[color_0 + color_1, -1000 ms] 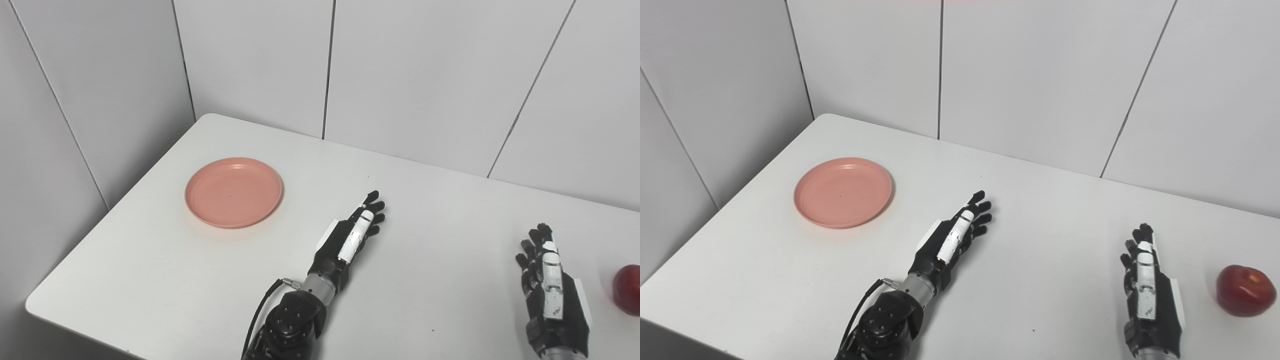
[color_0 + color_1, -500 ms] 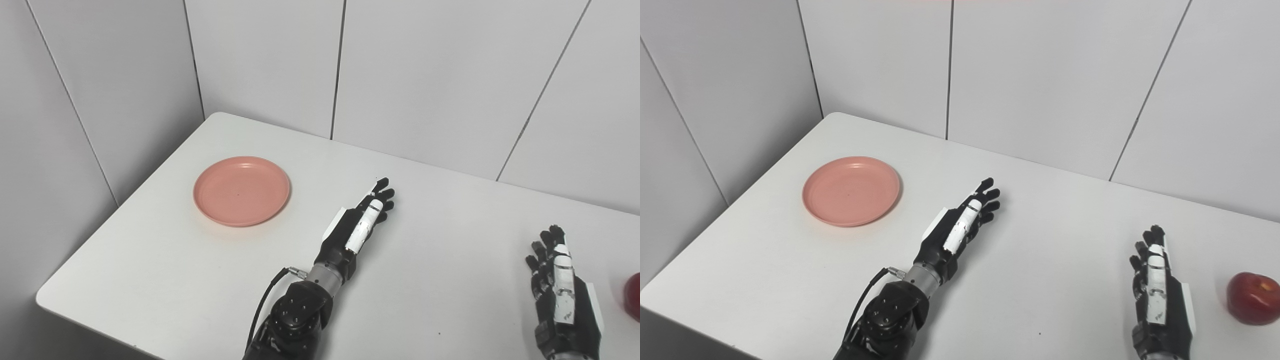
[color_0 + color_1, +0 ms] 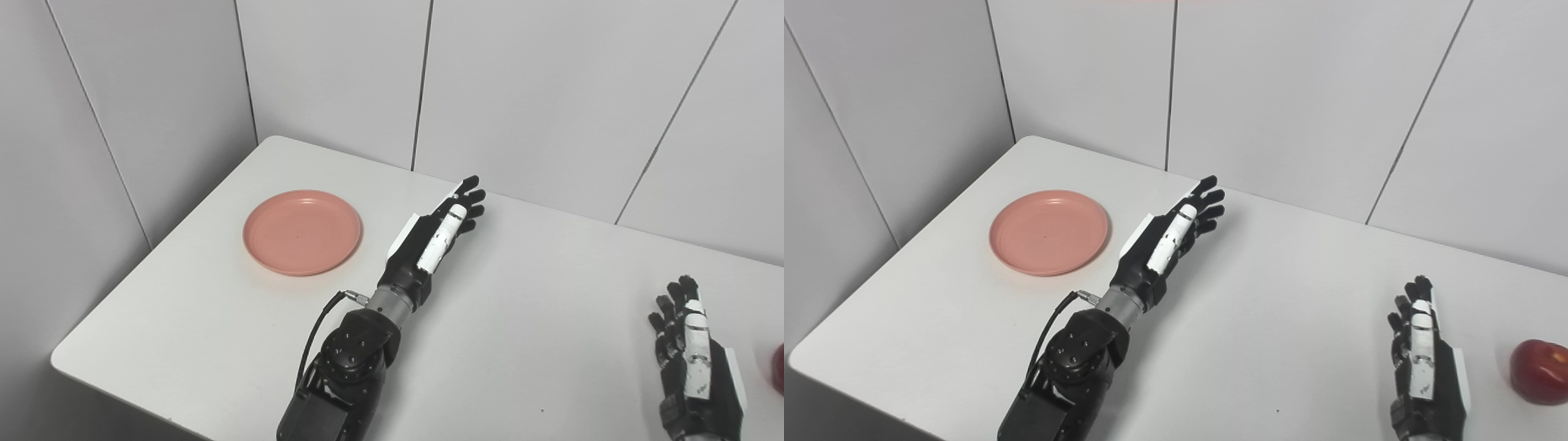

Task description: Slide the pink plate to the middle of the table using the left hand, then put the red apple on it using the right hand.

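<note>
A: What's moved vs a sec ago?

B: Left robot hand (image 3: 1176,229) has gone up and fwd, now raised off the counter (image 3: 1274,294) near frame centre, reaching toward the upper middle. The whole view also shifted a bit, so the cam moved too; the plate's drift in frame is prob just that.

A: Holding anything?

B: No. Fingers straight and spread, nothing in it. It's just right of the pink plate (image 3: 1048,231), not touching it. My guess: it's lifting clear so it can swing over the far rim and pull or push the plate toward centre.

A: Where's the plate?

B: Left-centre of frame, flat on the counter near the left edge. Not in the middle yet, so step 1 isn't done.

A: Right side?

B: Right robot hand (image 3: 1424,361) sits low at lower right, fingers out and empty, prob parked till the plate's in place. Red apple (image 3: 1538,371) is just right of it, at the right edge of the right eye view, apart from the hand. In the left eye view only a sliver of it shows.

A: Risk?

B: Plate's shallow and smooth, so it could skate off-line if pushed off-centre.
</note>
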{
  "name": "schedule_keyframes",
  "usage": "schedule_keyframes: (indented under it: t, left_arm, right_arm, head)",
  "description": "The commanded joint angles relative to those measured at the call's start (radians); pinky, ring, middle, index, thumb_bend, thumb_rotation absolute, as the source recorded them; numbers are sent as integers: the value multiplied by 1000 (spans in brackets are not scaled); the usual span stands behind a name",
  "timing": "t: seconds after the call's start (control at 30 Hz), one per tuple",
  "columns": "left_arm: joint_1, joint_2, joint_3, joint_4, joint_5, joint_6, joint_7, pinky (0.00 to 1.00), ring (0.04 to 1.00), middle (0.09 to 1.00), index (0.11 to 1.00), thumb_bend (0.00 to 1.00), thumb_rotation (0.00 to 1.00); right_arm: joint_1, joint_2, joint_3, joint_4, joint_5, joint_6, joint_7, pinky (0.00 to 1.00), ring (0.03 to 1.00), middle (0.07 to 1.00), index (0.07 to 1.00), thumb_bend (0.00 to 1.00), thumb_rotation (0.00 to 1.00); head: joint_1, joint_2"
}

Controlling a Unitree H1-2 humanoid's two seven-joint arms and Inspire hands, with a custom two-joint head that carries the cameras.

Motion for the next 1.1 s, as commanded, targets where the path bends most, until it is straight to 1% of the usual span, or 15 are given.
schedule_keyframes:
  t: [0.0,0.13,0.23,0.33,0.4,0.53,0.8,1.0,1.07]
  left_arm:
    - [-60,5,19,-50,-22,22,1,926,913,936,916,392,1000]
    - [-89,25,55,-68,-38,43,0,942,927,940,914,393,1000]
    - [-105,40,78,-73,-46,46,5,913,910,923,899,397,1000]
    - [-128,73,116,-76,-55,37,8,924,917,933,914,400,1000]
    - [-141,89,139,-79,-55,35,16,927,918,932,916,402,1000]
    - [-162,113,181,-97,-52,62,40,909,909,918,900,411,1000]
    - [-197,192,271,-60,-72,33,60,886,904,910,887,401,1000]
    - [-216,227,339,-19,-107,25,78,896,907,913,891,400,1000]
    - [-220,239,357,-1,-113,6,83,896,906,913,888,384,1000]
  right_arm:
    - [-23,-1,-1,-37,2,14,1,1000,1000,1000,1000,99,1000]
    - [-23,-1,-1,-48,-4,36,-3,1000,1000,1000,1000,102,1000]
    - [-24,-5,0,-47,-1,37,1,1000,1000,1000,1000,104,1000]
    - [-25,1,-3,-51,2,44,-5,1000,1000,1000,1000,91,1000]
    - [-26,1,-3,-52,4,44,-4,1000,1000,1000,1000,83,1000]
    - [-26,1,-3,-55,5,46,-3,1000,1000,1000,1000,82,1000]
    - [-27,-2,-2,-52,3,42,-2,1000,1000,1000,1000,76,1000]
    - [-26,-4,-5,-50,10,38,1,1000,1000,1000,1000,82,1000]
    - [-26,-4,-7,-45,13,29,2,1000,1000,1000,1000,78,1000]
  head:
    - [2,1]
    - [6,0]
    - [6,0]
    - [8,0]
    - [8,1]
    - [10,3]
    - [13,2]
    - [17,4]
    - [18,4]
